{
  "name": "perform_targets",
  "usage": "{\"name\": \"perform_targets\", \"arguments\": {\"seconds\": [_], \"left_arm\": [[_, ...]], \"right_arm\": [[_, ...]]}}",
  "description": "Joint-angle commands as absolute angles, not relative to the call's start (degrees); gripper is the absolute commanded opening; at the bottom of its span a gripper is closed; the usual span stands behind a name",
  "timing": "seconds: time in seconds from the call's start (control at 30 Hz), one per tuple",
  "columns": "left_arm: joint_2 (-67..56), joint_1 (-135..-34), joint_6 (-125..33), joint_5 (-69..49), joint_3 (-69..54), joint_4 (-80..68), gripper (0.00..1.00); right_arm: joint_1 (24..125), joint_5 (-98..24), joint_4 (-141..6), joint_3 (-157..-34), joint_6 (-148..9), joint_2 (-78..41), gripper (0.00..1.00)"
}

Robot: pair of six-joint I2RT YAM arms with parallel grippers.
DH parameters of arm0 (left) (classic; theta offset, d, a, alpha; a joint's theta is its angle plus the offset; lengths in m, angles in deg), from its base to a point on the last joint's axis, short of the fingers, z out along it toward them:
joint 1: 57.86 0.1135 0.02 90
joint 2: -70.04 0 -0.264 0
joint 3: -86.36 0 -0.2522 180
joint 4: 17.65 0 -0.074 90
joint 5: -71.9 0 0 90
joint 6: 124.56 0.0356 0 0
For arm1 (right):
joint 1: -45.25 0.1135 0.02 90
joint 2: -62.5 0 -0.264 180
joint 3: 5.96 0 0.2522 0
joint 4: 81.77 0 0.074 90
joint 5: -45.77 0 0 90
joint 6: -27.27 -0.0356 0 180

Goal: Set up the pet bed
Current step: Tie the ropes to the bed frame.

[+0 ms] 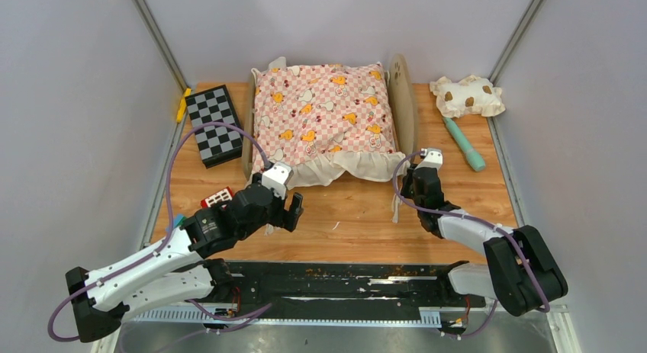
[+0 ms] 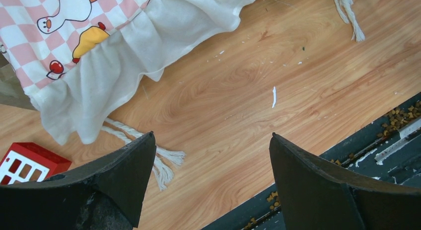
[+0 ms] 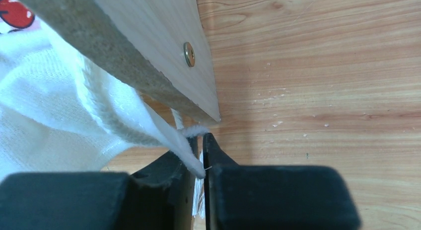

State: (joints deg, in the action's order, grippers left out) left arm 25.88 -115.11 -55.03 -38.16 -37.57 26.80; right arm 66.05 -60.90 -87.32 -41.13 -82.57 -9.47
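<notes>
Top external gives the big picture: the bed (image 1: 402,101) sits just ahead of both grippers, and the pink checked cushion (image 1: 324,113) is already spread across it, frill hanging over the near edge. So the large piece looks done, I'd say. Not yet done: the spotted pillow (image 1: 467,96) lies off the bed, ahead and to the right of the right gripper (image 1: 412,172), well apart from it. The left gripper (image 1: 294,213) hangs with jaws spread wide and nothing in them, the frill just ahead of it.

Now the wrist views earn their keep. Right wrist shows what the overhead cannot: the right gripper is pinched onto a white cord (image 3: 191,131) just below the bed's wooden corner (frayed end poking out beneath the fingers). Left wrist picks up a second cord (image 2: 164,158) lying loose on the table (image 2: 278,56) beside its left finger, hard to make out from above.
</notes>
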Motion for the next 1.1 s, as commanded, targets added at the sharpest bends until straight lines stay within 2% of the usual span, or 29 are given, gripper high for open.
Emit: {"name": "perform_targets", "arguments": {"seconds": [0.0,0.17,0.5,0.8,0.83,0.93,1.0,1.07], "left_arm": [[26.77,-115.20,-54.91,-39.09,-37.69,26.02,0.91],[26.69,-115.21,-54.82,-39.07,-37.91,25.82,0.92],[27.06,-115.20,-54.95,-39.13,-37.95,25.79,0.92],[26.87,-115.25,-55.21,-38.59,-37.95,25.57,0.92],[26.93,-115.25,-55.21,-38.51,-38.00,25.59,0.92],[26.94,-115.20,-55.39,-38.49,-38.21,25.44,0.92],[26.97,-115.23,-55.46,-38.40,-38.17,25.42,0.92],[26.97,-115.25,-55.52,-38.31,-38.13,25.38,0.92]], "right_arm": [[65.82,-61.90,-89.60,-42.69,-82.98,-8.92,0.07],[65.82,-62.23,-87.37,-42.25,-82.98,-6.27,0.00],[65.83,-64.54,-75.43,-43.71,-80.76,4.20,0.00],[65.82,-62.50,-65.27,-47.48,-77.17,7.01,0.01],[65.82,-61.94,-65.58,-47.34,-76.83,7.00,0.06],[65.82,-61.02,-67.29,-47.43,-77.27,5.53,0.34],[65.78,-60.25,-70.61,-46.99,-77.62,4.14,0.44],[65.82,-59.58,-74.68,-46.10,-78.08,2.75,0.48]]}}
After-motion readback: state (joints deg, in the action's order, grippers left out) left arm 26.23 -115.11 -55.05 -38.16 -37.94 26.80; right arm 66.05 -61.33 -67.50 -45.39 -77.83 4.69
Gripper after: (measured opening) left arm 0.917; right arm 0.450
